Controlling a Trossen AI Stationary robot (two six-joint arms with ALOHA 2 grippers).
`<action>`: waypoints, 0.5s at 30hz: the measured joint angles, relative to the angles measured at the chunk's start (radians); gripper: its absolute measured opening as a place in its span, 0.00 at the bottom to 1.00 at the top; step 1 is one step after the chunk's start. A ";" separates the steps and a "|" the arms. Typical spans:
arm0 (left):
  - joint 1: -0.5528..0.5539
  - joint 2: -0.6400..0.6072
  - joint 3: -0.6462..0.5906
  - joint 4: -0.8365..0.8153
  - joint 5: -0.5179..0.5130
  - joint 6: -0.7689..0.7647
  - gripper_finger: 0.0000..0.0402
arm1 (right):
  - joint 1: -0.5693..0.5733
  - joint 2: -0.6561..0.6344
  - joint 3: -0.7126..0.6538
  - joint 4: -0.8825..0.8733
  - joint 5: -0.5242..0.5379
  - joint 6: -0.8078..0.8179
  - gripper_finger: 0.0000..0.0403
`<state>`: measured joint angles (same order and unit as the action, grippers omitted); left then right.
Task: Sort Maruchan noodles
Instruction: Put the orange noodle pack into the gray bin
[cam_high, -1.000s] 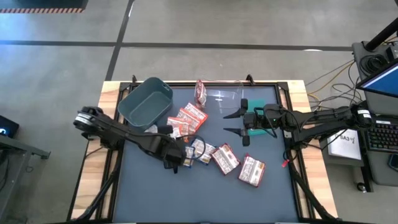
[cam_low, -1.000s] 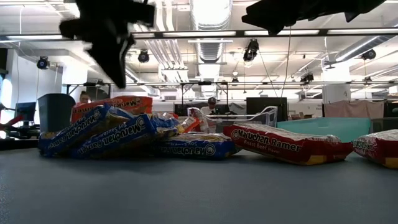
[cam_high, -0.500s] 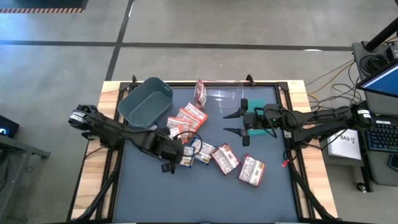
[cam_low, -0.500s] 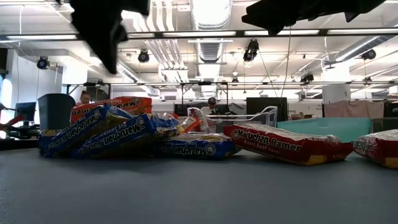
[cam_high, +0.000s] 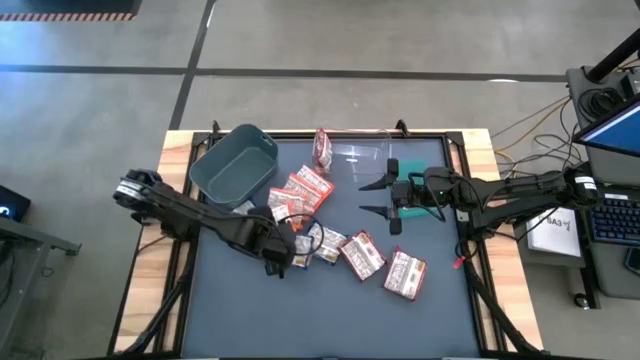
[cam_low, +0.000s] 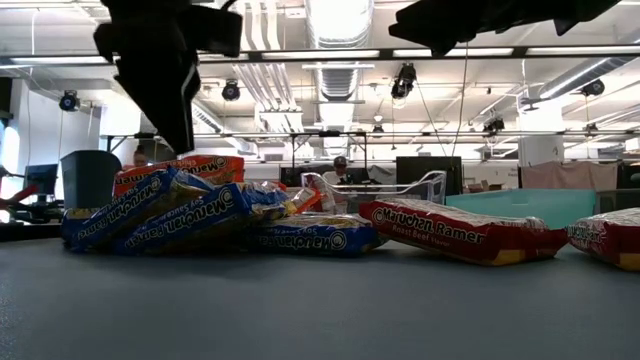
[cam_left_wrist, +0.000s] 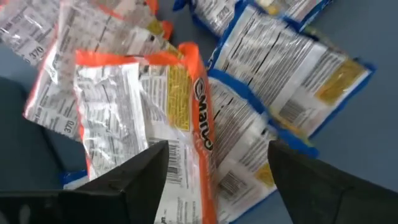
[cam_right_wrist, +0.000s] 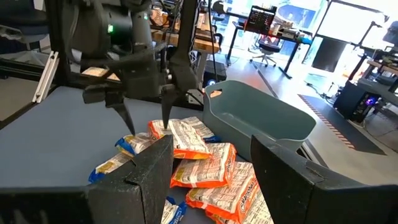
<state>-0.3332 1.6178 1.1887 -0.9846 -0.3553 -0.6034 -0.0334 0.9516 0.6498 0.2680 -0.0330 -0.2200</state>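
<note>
Reading "Maruchan Ramen", maroon-and-white packet (cam_low: 462, 232) on table (cam_low: 320, 310)

The red packet (cam_low: 465, 232) on the table reads "Maruchan Ramen" and below it "Roast Beef Flavor". The blue packets (cam_low: 165, 208) under the left gripper (cam_low: 165, 95) carry "Maruchan Ramen". Between this gripper's fingers, the orange packet (cam_left_wrist: 152, 118) shows "Maru", and one wrapper (cam_left_wrist: 53, 93) the number "370".

A grey bin (cam_high: 234, 163) sits at the tabletop's (cam_high: 330, 310) far left corner. A clear bin (cam_high: 362, 152) stands along the far edge.
</note>
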 joint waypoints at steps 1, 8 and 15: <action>0.000 0.006 -0.006 -0.004 -0.002 0.000 0.62 | 0.000 0.000 0.000 0.000 0.000 -0.001 0.50; 0.000 0.014 -0.043 0.001 -0.030 -0.019 0.54 | 0.000 0.000 0.000 0.000 0.000 -0.001 0.50; 0.000 0.017 -0.051 0.004 -0.049 -0.023 0.52 | 0.000 0.000 0.000 0.000 0.000 0.000 0.50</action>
<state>-0.3332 1.6348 1.1381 -0.9810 -0.4041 -0.6269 -0.0336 0.9516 0.6498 0.2678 -0.0329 -0.2204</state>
